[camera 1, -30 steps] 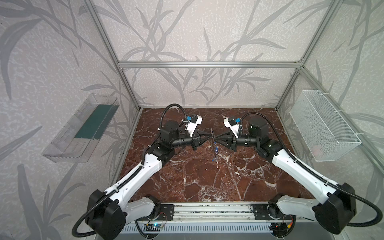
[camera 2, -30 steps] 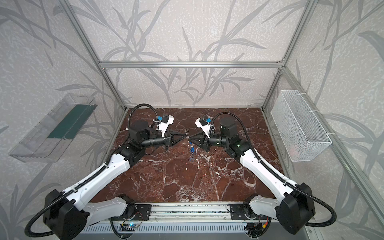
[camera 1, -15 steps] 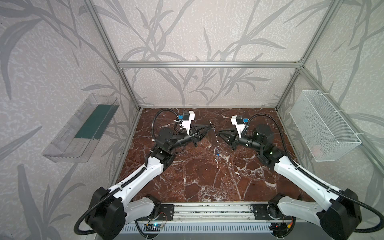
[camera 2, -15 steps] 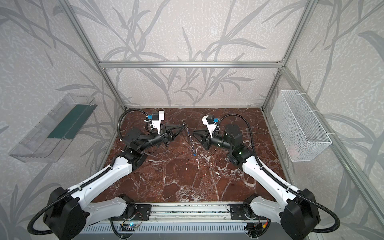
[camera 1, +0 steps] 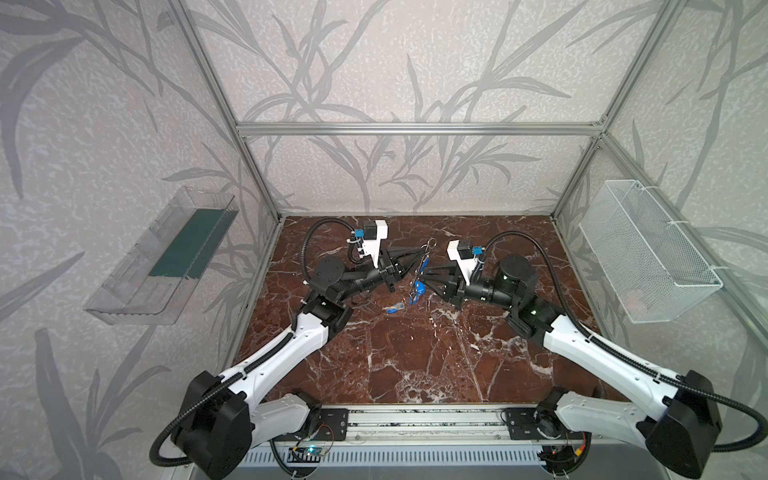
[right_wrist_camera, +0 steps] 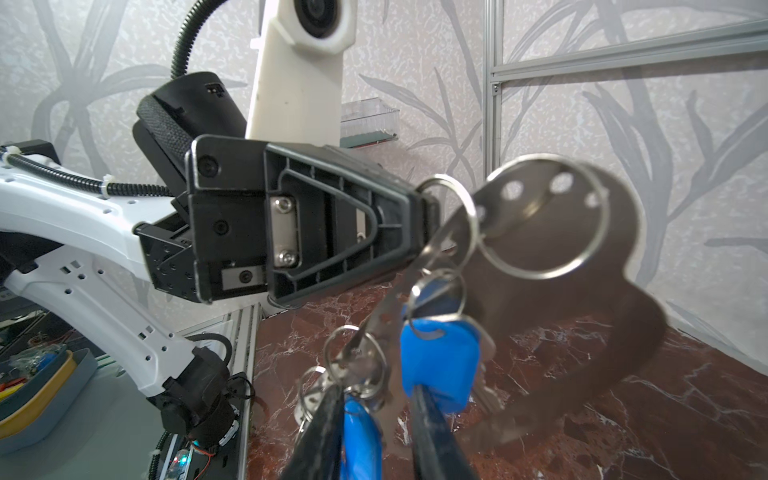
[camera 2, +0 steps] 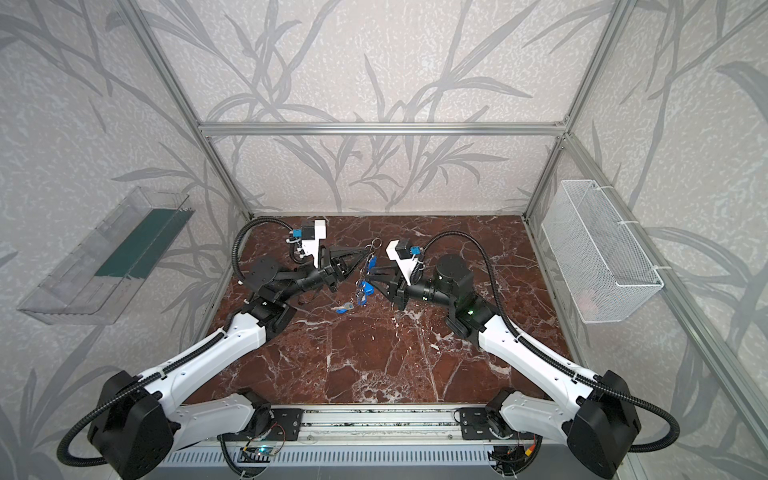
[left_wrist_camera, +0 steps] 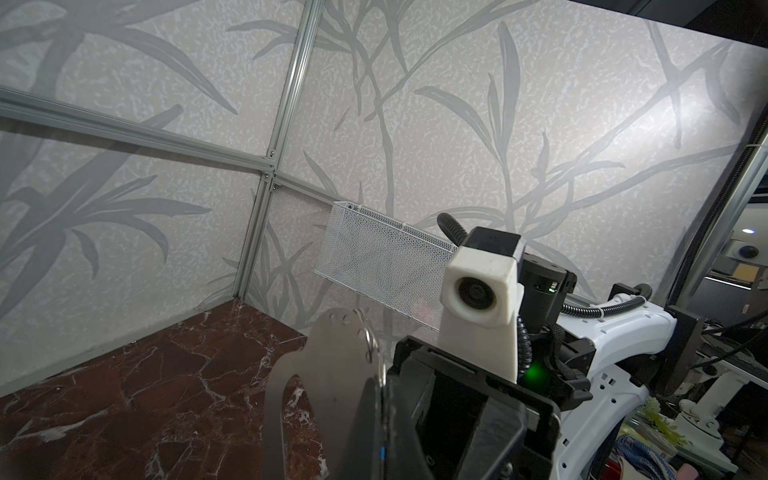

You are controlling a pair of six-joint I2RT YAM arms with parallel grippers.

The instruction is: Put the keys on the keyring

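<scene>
The keyring (right_wrist_camera: 561, 249), a flat grey plate with small holes, is held upright above the marble floor with my left gripper (camera 1: 423, 250) shut on its edge. The left wrist view shows the plate (left_wrist_camera: 332, 365) beside the left gripper (left_wrist_camera: 382, 382). Keys (camera 1: 417, 287) with blue tags hang from rings on the plate, in both top views (camera 2: 365, 289). My right gripper (right_wrist_camera: 376, 390) is open, its fingers (right_wrist_camera: 432, 432) around one hanging blue tag (right_wrist_camera: 361, 436). Another blue-tagged key (camera 1: 394, 307) hangs lower, above the floor.
A white wire basket (camera 1: 648, 249) hangs on the right wall. A clear plastic shelf (camera 1: 166, 257) hangs on the left wall. Aluminium frame posts stand at the corners, and a metal rail (camera 1: 415, 428) runs along the front edge.
The left gripper has moved up a little with the keyring. The right gripper pulled away, then came in again at the hanging keys, and its jaws have widened.
</scene>
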